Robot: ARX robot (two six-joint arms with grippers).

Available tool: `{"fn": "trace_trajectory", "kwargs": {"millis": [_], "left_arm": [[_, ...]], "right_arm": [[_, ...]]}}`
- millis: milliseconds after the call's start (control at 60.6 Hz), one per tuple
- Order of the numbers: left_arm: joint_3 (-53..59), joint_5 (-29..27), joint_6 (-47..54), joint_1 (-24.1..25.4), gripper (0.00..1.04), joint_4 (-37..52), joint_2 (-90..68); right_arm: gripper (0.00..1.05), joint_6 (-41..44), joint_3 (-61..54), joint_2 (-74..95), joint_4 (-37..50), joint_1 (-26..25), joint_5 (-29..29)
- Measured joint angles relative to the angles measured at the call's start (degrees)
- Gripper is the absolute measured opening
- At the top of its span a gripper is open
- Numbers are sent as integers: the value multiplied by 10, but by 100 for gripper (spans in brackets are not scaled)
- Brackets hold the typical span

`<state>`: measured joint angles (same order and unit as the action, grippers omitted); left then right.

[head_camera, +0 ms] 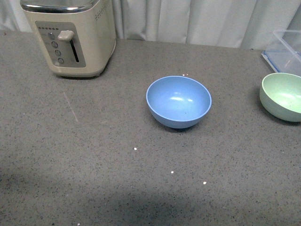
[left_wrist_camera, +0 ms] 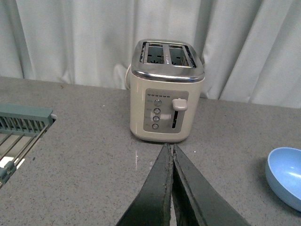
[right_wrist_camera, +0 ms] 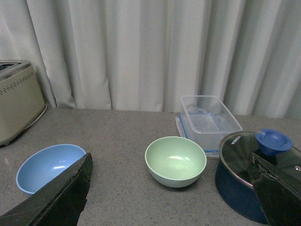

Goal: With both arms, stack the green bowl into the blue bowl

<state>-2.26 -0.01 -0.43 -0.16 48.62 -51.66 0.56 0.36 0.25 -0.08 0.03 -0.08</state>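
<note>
Kitchen: toaster (left_wrist_camera: 167, 92), countertop (head_camera: 94, 155), pot (right_wrist_camera: 249, 176).

My left gripper (left_wrist_camera: 170, 149) shows 2 slim, dark grey tapering fingers (left_wrist_camera: 160, 193), my right gripper (right_wrist_camera: 171, 162) 2 blocky black ones with ragged edges.

We see a toaster (head_camera: 70, 37) at the back left of the table (head_camera: 94, 165). The middle bowl (head_camera: 178, 101) sits to the right of the toaster and nearer to us. The right bowl (head_camera: 282, 96) sits far to the right, well apart from the middle bowl. A box (head_camera: 289, 44) lies just behind it. A pot (right_wrist_camera: 230, 190) stands beside that bowl and the box, with a lid (right_wrist_camera: 244, 150) on it. The toaster stands between a rack (left_wrist_camera: 19, 132) and the middle bowl. A curtain (head_camera: 197, 21) hangs behind the table.
</note>
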Motion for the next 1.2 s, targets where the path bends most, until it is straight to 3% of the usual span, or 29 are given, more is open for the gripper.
{"fn": "trace_trajectory", "kwargs": {"millis": [512, 1205], "left_arm": [[12, 0, 0, 0, 4, -210, 238], [12, 0, 0, 0, 4, -360, 393]], "right_arm": [[96, 0, 0, 0, 0, 0, 0], [96, 0, 0, 0, 0, 0, 0]]}}
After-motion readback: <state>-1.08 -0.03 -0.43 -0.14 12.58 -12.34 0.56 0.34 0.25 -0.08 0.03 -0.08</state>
